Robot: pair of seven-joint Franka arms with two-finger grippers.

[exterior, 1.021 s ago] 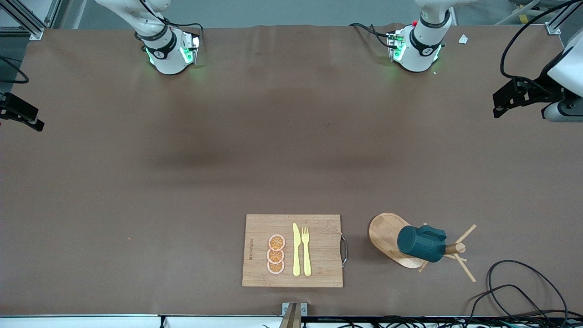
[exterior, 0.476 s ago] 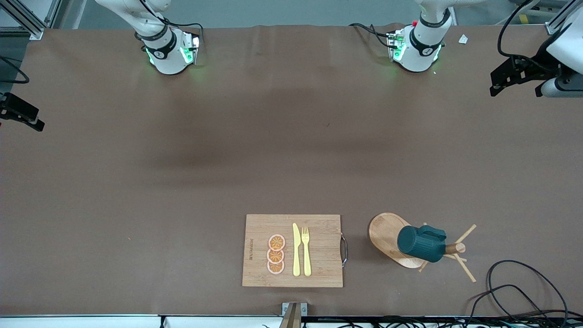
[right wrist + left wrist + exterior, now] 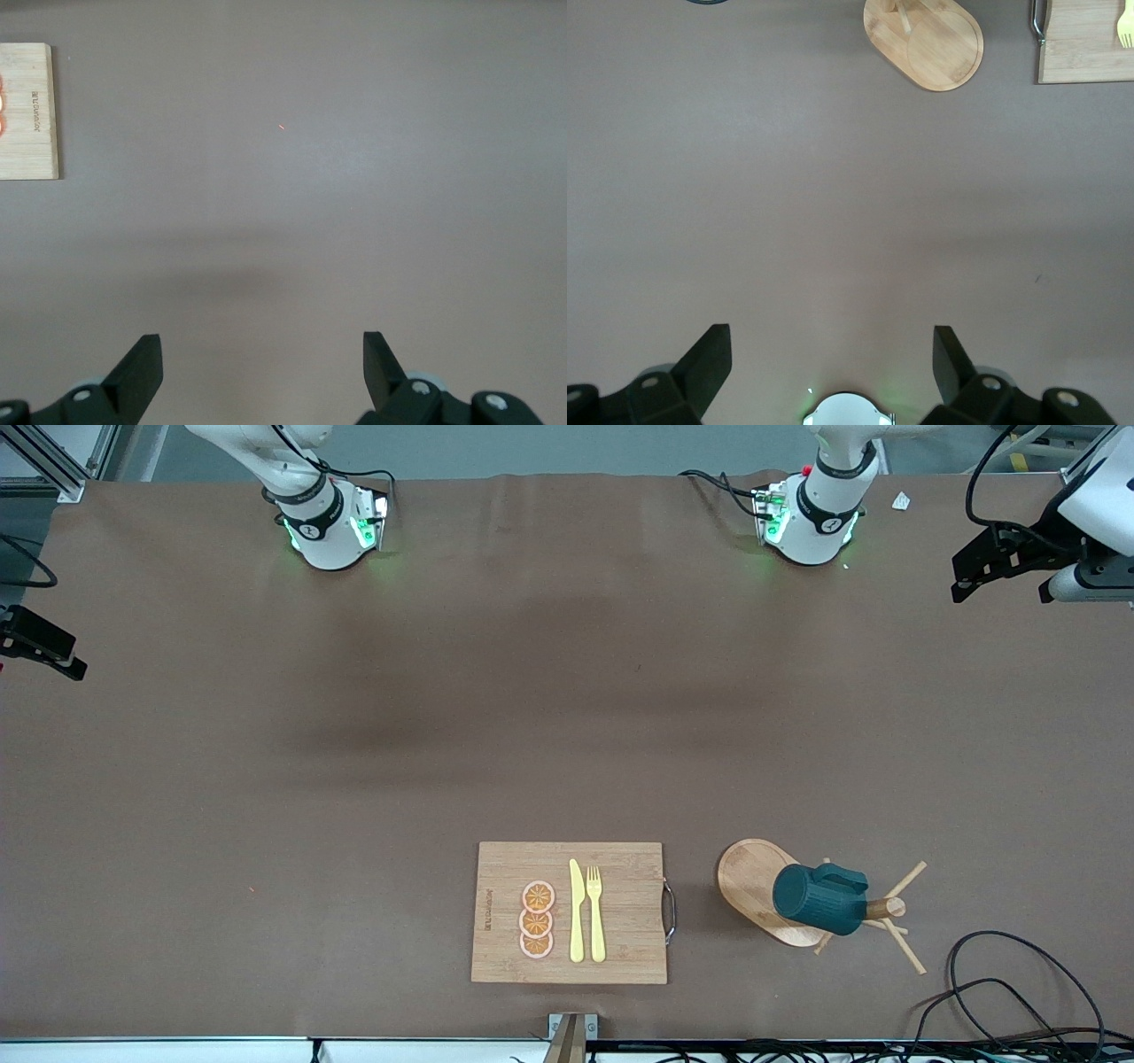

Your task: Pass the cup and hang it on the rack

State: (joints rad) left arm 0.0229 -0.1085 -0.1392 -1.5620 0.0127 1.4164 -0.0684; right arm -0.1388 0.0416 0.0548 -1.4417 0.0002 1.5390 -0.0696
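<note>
The dark teal cup hangs by its handle on a peg of the wooden rack, tilted on its side. The rack stands near the front camera, toward the left arm's end of the table. Its round base also shows in the left wrist view; the cup is out of that view. My left gripper is open and empty, high over the table's edge at the left arm's end, well away from the rack. My right gripper is open and empty, waiting over the edge at the right arm's end.
A bamboo cutting board lies beside the rack, toward the right arm's end, with a yellow knife, a yellow fork and orange slices on it. Black cables lie at the table corner near the rack.
My left gripper has drawn back from the rack toward the row of arm bases, still open. The cup stays on the rack. The right arm has not moved.
</note>
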